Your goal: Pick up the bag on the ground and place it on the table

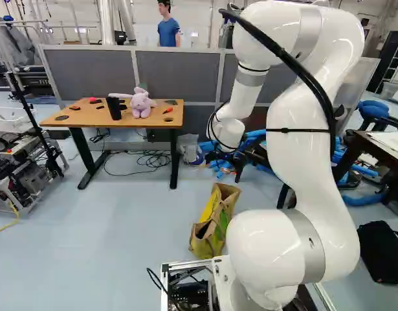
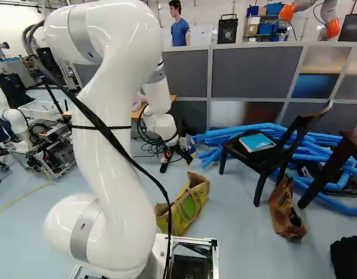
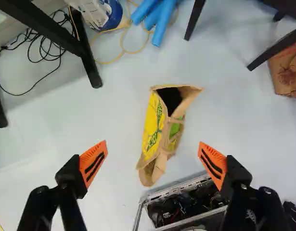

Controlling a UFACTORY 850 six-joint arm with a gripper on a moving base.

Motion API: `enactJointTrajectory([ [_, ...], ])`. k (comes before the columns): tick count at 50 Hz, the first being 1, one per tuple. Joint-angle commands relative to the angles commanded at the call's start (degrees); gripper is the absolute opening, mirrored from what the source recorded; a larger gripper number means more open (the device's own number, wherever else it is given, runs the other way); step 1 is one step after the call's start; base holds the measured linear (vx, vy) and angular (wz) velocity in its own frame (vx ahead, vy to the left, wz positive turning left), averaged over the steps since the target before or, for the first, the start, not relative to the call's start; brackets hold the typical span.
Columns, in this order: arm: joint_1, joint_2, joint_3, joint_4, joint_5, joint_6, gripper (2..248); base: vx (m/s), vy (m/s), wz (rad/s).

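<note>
gripper [image 3: 153, 150] wide open, nothing in it | bag [image 3: 160, 135] is down below, slightly ahead | long axis roughly crosswise to the closing line, decent pinch imo

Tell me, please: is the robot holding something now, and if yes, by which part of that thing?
Nothing is held. The tool is open, and the yellow-green bag rests on the floor, not gripped.
</note>
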Motion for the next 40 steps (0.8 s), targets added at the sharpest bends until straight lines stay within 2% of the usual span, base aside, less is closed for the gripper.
enactJointTrajectory([
  [12,-0.66,-3.84,-3.19,0.03,-0.05,0.0,247,0.0,0.0,0.0],
  [40,-0.78,-10.31,-6.92,0.03,-0.05,0.0,247,0.0,0.0,0.0],
])
